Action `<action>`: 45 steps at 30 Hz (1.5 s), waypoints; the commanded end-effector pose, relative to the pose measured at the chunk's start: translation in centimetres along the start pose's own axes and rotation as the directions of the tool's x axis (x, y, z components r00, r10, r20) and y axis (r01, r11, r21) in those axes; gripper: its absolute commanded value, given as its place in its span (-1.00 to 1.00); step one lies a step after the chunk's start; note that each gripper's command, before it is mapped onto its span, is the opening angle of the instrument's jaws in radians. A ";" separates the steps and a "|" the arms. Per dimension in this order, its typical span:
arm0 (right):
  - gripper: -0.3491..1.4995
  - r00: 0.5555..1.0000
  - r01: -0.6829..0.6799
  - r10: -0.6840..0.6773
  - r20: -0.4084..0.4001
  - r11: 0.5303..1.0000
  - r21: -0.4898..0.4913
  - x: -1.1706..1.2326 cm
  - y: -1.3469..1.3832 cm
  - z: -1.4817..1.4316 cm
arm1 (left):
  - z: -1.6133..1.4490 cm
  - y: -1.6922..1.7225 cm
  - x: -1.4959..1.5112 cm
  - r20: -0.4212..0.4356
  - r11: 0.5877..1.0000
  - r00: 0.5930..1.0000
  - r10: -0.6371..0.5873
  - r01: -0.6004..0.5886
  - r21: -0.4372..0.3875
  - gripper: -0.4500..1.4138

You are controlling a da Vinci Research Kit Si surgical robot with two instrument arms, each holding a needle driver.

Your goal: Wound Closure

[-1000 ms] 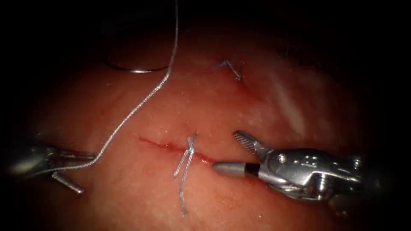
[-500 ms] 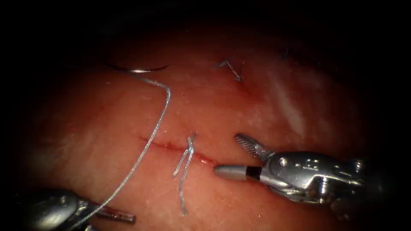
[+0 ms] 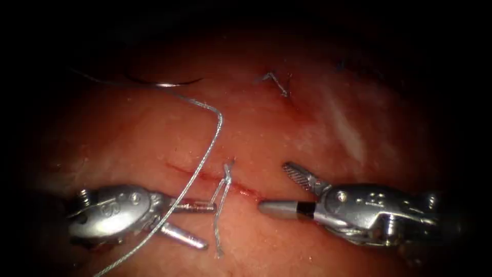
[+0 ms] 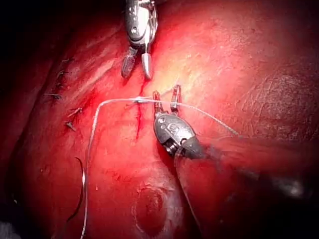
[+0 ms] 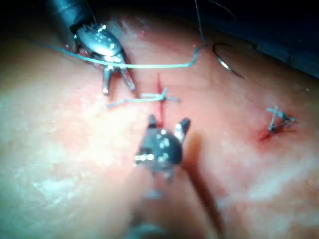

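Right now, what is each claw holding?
Left tool: open, holding nothing; thread lies across it.
Right tool: open, holding nothing.
Needle: lying on the tissue.

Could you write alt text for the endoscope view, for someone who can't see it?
Two open metal pincers, left and right, flank a knotted stitch on a cut in red tissue. A loose thread crosses the left one; a curved needle lies behind.
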State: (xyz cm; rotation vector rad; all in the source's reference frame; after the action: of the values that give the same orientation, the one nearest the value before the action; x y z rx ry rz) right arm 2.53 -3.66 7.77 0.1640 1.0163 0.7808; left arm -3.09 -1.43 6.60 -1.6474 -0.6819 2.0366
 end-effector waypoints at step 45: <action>0.95 1.000 -0.002 0.002 -0.001 1.000 -0.009 -0.01 -0.02 0.14 | 0.32 0.12 -0.03 0.245 0.978 0.947 0.206 -0.195 -0.071 -0.55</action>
State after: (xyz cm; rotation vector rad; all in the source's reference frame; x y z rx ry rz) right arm 2.60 -3.64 7.80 0.1562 1.0116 0.7876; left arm -3.36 -1.58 6.51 -1.5489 -0.6715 2.4234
